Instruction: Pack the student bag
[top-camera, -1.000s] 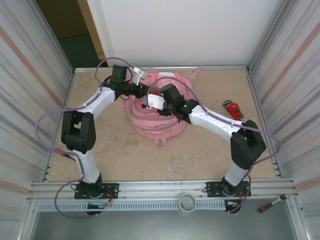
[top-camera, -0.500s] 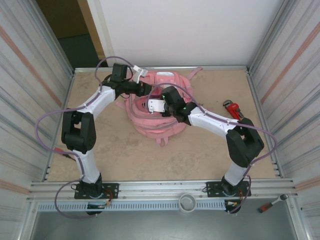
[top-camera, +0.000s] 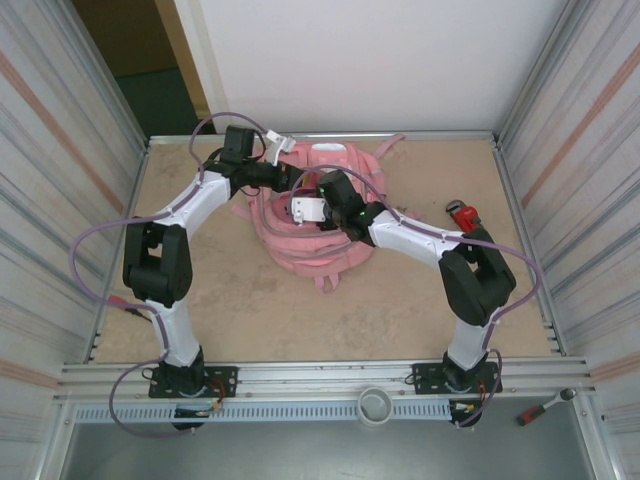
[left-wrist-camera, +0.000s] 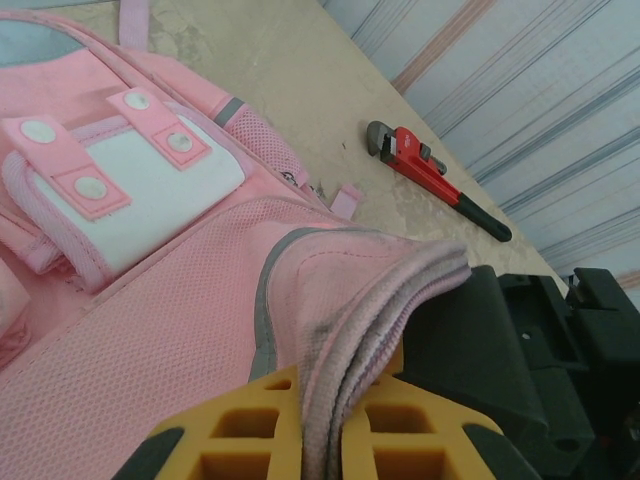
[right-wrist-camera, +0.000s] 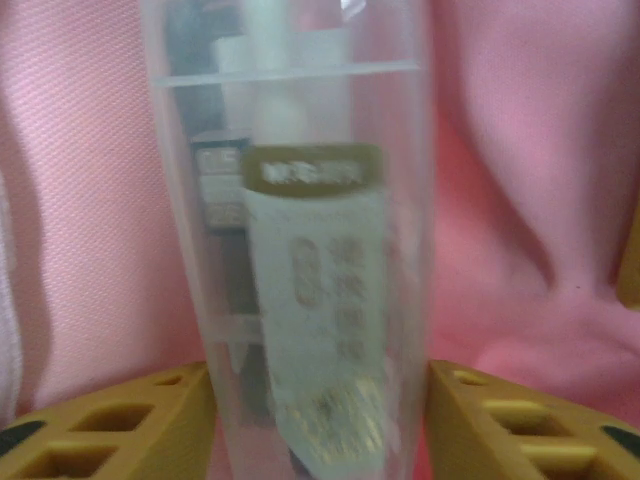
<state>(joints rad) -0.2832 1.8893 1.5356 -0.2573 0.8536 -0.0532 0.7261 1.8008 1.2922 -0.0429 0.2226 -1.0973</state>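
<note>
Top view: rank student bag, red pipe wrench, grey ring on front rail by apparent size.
1. student bag
2-3. grey ring, red pipe wrench: unranked; the right arm covers part of the wrench.

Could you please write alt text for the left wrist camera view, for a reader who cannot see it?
The left gripper pinches a raised fold of the pink student bag between its yellow fingers. Beyond the bag, a red pipe wrench lies on the table, with black arm hardware at the right edge.
</note>
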